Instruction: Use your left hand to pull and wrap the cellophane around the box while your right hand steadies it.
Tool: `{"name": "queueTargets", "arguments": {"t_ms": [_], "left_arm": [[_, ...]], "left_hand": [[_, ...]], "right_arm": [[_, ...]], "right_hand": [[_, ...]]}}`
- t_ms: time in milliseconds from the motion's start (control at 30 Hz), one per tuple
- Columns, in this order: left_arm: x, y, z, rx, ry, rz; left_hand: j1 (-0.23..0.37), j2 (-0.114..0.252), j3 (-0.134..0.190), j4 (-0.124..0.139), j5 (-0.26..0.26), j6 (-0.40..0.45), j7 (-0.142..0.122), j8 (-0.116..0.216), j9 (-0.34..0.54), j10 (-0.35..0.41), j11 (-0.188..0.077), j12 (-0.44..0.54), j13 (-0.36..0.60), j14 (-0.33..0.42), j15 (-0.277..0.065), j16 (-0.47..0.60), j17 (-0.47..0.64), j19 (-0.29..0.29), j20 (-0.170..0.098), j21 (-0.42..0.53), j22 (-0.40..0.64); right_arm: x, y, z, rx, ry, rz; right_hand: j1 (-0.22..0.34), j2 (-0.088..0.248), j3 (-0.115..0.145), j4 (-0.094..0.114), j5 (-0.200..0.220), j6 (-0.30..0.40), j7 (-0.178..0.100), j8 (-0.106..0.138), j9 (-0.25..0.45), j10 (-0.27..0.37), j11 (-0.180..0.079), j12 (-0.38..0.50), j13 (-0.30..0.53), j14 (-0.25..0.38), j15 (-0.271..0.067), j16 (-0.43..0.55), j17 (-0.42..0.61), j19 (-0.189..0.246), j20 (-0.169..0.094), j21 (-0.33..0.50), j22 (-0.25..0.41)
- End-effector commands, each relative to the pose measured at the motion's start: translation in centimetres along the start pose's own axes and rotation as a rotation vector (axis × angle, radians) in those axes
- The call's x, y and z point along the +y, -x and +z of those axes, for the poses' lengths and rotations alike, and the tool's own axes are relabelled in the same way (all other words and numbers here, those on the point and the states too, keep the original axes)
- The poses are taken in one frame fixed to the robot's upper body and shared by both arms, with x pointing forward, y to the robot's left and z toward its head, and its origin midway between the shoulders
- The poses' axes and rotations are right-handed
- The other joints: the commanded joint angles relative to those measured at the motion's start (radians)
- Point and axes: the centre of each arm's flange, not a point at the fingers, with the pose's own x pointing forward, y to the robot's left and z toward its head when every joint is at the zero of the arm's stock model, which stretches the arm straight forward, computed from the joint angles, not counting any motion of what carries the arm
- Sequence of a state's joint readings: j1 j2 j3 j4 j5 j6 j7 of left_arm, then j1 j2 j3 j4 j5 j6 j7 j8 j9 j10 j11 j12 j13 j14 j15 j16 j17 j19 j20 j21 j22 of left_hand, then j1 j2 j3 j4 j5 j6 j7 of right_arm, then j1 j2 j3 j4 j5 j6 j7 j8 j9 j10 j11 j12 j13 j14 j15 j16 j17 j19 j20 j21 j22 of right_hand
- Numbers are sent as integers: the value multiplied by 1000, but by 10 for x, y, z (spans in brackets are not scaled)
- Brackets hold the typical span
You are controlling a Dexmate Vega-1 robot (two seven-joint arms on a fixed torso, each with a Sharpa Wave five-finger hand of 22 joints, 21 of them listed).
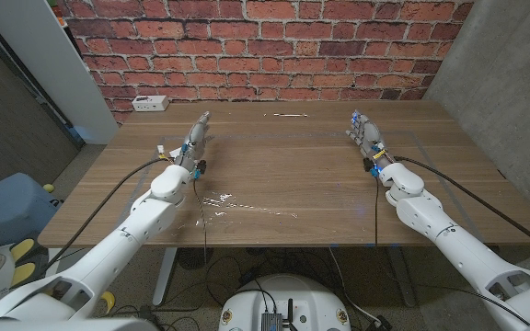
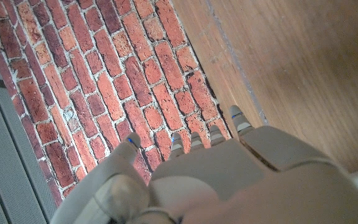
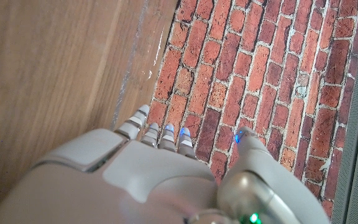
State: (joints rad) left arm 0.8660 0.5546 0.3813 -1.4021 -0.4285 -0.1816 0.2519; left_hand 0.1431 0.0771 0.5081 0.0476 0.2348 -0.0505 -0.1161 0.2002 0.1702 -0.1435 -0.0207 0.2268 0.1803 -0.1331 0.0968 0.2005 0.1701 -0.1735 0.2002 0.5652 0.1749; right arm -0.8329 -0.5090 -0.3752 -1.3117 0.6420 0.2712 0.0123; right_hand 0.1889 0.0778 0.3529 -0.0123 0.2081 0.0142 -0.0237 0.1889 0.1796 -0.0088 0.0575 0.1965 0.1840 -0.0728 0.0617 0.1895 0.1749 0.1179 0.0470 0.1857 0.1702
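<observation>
Hands hover well apart over the wooden table [image 1: 274,161]: left hand [image 1: 194,141] at nine o'clock, right hand [image 1: 366,136] at three o'clock, each empty with fingers straight and close together. Crinkled cellophane [image 1: 233,204] lies at six o'clock, near the front edge.

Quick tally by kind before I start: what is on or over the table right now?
Robot hands: 2, the left hand and the right hand, both holding nothing.
Clear film patches: 2, a crinkled cellophane sheet near the front edge and a thin shiny strip near the back.
White box: 1.
Total: 5.
</observation>
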Motion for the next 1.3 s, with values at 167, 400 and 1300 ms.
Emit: {"name": "queueTargets", "arguments": {"t_ms": [167, 400, 1300], "left_arm": [[-6, 27, 42, 45, -432, 261], [-9, 35, 51, 105, -599, 372], [9, 31, 48, 541, -904, 347]], "left_hand": [[87, 20, 34, -77, -35, 74, 0, 8, 6, 72, 12, 11, 5, 56, 10, 2, 4, -28, 10, -23, 5], [139, 17, 47, -136, -54, 129, -7, 7, 8, 130, 8, 20, 9, 109, -5, 7, 6, 19, 7, -29, 7], [152, -38, 20, -184, -63, 73, -39, -21, 11, 95, 4, -3, 17, 96, -19, -5, 12, 58, 12, -42, 11]], "right_arm": [[1, 6, -3, 13, -7, -13], [0, 9, -3, 14, -6, -18], [6, 13, -5, 24, -12, -30]], "right_hand": [[11, 0, 2, -8, 4, 10, -10, 6, 1, 12, 10, 7, 5, 2, 10, 7, 6, 4, 12, 10, 5], [12, 2, 1, -10, 3, 15, -13, 7, 2, 16, 18, 7, 5, 3, 12, 7, 6, 4, 14, 10, 6], [15, 11, 0, -17, 0, 32, -17, 9, 2, 27, 20, 9, 6, 12, 18, 8, 8, 3, 22, 11, 7]]}}
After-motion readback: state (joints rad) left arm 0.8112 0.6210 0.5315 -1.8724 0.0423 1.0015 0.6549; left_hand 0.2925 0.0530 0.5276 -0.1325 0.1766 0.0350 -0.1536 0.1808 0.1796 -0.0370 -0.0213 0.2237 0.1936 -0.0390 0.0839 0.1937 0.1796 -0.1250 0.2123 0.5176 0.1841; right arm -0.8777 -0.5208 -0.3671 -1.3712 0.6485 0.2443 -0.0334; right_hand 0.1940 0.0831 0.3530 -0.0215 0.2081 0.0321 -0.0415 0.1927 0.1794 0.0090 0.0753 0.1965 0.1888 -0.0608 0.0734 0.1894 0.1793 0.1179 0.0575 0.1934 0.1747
